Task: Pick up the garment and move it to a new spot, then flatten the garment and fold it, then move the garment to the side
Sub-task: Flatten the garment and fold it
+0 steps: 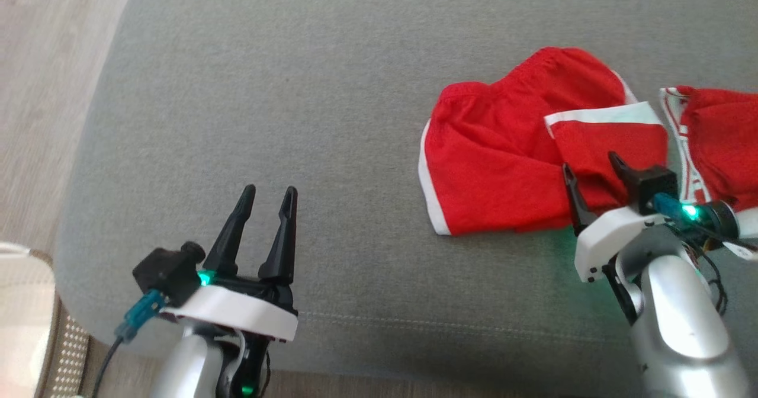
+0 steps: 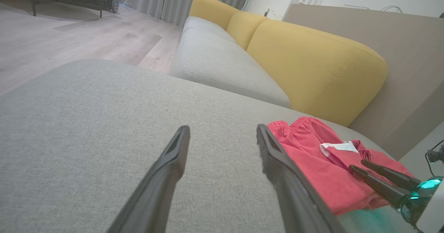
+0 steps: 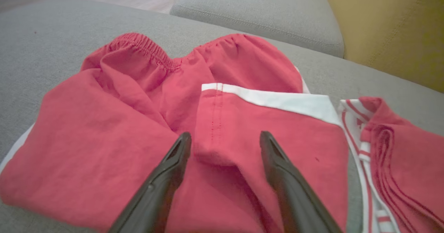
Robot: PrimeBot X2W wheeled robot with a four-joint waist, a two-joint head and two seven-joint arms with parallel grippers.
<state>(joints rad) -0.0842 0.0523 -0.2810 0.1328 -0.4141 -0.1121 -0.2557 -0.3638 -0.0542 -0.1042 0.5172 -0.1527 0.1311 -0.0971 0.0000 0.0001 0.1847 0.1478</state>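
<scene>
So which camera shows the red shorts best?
Right wrist view: the red shorts lie close up, waistband and white trim clear. Head view shows them smaller, from above; left wrist view, sidelong, low at its right edge.

Right claw covers part of garment.

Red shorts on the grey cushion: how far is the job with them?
Done: nothing visibly; the red shorts lie rumpled, one leg flopped over. In hand: the right pincer, open, is at that leg, gripping nothing; the left pincer is open over bare cushion. Left: pick up, move, flatten, fold, set aside.
</scene>
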